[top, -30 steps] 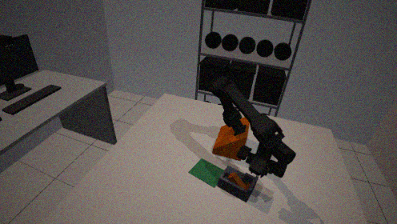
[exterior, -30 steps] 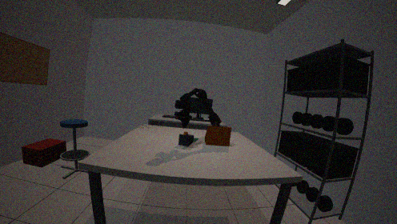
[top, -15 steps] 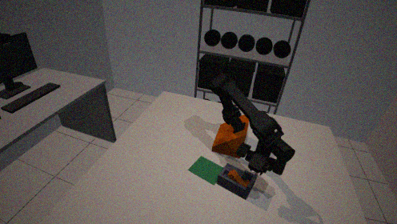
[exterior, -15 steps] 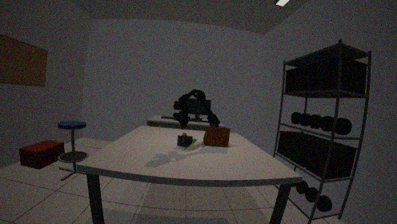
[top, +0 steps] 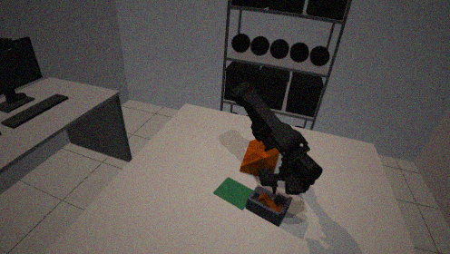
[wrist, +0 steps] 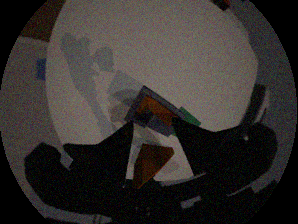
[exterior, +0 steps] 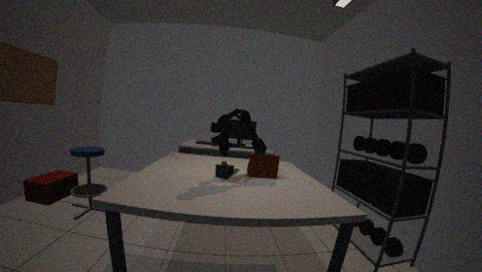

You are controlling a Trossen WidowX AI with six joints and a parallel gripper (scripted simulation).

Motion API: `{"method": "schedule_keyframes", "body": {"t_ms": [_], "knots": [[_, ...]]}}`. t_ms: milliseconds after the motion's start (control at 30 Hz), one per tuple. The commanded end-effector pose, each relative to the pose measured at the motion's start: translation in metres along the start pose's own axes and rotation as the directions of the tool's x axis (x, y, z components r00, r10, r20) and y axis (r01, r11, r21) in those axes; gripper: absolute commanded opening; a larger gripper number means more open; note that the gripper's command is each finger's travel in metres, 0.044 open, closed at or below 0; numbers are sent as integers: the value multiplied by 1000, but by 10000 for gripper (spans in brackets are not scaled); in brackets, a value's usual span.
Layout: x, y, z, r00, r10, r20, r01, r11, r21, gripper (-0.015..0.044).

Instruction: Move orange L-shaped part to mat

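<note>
The orange L-shaped part [top: 269,201] [wrist: 157,107] is in the grey tray [top: 262,215] [exterior: 224,172] [wrist: 131,111]. In the exterior view a bit of orange stands above the tray's rim, so the part looks tipped, with one end raised. My gripper [top: 278,192] [wrist: 152,121] is open and empty, with its fingertips just above the tray. In the wrist view the fingertips stand apart on either side of the tray's near end. Shadow hides the near end of the part. The green mat [top: 232,193] [wrist: 190,116] lies beside the tray.
A large orange block [top: 255,160] [exterior: 263,166] [wrist: 151,164] stands on the table behind the tray and mat in the top view, close to the arm. A shelf rack [top: 287,68] and a desk [top: 86,92] with a monitor stand away from the table.
</note>
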State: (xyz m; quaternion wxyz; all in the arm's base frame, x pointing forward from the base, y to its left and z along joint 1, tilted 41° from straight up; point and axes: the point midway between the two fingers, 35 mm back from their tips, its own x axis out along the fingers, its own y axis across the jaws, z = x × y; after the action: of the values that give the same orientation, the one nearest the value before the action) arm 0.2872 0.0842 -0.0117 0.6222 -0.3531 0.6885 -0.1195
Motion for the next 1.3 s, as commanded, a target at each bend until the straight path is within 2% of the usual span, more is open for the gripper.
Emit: {"method": "schedule_keyframes", "body": {"t_ms": [0, 100, 200, 567, 767, 1267], "knots": [[2, -23, -18, 1000, -12, -17, 2, 865, -502, 280], [3, -34, -25, 1000, -13, -22, -7, 701, -713, 280], [3, -39, -29, 1000, -13, -24, -11, 603, -798, 280], [4, -39, -29, 1000, -13, -24, -11, 603, -798, 280], [31, -40, -30, 1000, -14, -24, -11, 603, -798, 280], [51, -40, -30, 1000, -14, -24, -11, 603, -798, 280]]}}
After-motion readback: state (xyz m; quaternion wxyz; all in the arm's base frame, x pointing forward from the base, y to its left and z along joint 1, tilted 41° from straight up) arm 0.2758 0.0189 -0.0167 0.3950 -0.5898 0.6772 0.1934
